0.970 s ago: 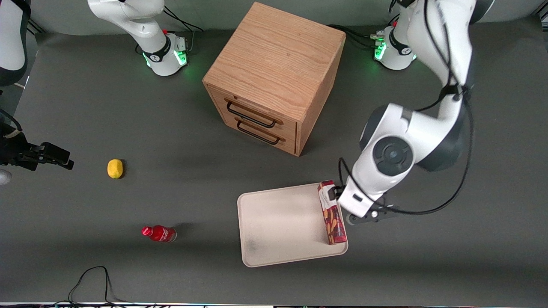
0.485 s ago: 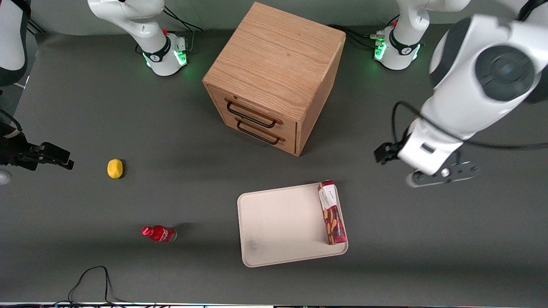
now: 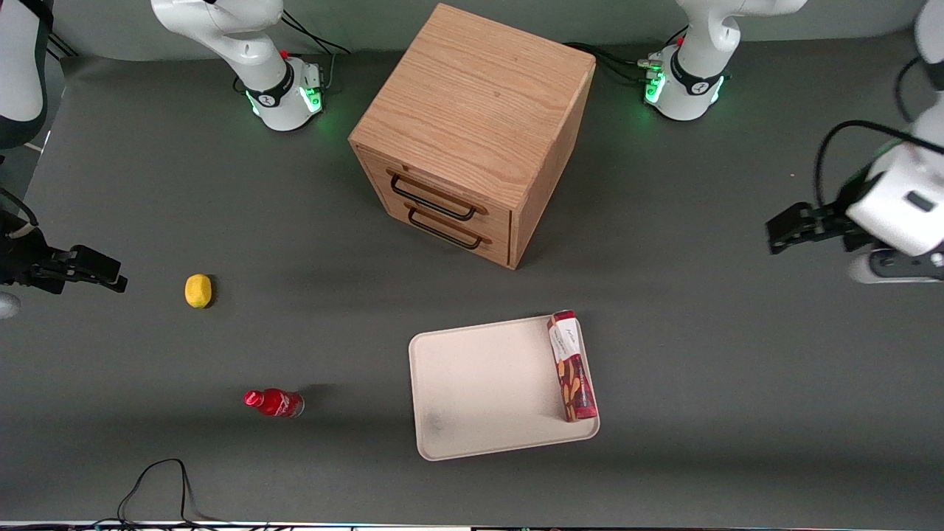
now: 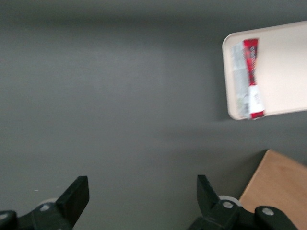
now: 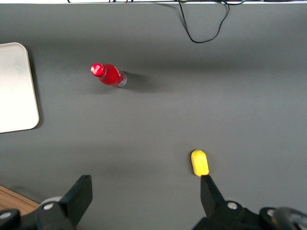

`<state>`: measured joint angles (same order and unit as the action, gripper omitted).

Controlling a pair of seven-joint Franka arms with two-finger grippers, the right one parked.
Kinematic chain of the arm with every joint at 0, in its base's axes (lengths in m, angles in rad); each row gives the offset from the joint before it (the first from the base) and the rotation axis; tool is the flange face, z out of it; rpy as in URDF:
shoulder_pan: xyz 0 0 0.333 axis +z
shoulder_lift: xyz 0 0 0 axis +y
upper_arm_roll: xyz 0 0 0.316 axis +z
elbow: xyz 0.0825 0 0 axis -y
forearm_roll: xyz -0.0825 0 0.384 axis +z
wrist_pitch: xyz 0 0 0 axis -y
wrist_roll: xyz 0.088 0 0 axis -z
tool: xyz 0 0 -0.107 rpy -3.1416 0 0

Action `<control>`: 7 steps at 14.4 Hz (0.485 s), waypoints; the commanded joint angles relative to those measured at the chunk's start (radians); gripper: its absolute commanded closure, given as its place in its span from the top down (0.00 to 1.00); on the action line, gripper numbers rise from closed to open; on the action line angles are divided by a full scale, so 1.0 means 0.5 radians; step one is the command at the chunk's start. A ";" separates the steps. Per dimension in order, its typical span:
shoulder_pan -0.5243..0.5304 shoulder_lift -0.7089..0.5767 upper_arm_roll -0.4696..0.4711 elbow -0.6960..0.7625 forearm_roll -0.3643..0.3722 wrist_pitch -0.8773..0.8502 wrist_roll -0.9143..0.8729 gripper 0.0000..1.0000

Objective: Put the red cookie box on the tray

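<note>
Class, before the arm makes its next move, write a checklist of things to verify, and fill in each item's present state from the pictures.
1. Red cookie box lies on the tray: ok.
2. Box sits inside the rim, along the tray edge nearest the working arm: ok.
3. End effector is open and holds nothing: ok.
4. End effector is away from the tray, toward the working arm's end of the table: ok.
5. Drawers of the wooden cabinet are closed: ok.
6. Box lies flat on its underside: cannot tell.
</note>
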<state>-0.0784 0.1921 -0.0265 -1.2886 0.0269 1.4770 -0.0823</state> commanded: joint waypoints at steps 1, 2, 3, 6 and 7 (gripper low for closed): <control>0.169 -0.285 -0.021 -0.431 -0.005 0.236 0.283 1.00; 0.209 -0.359 -0.024 -0.560 -0.005 0.343 0.315 1.00; 0.215 -0.430 -0.021 -0.683 -0.005 0.441 0.318 1.00; 0.212 -0.577 -0.018 -0.911 -0.002 0.577 0.312 1.00; 0.203 -0.596 -0.015 -0.914 -0.002 0.550 0.294 1.00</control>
<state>0.0282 -0.0250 -0.0313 -1.6541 0.0258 1.7247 0.0627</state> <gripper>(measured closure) 0.000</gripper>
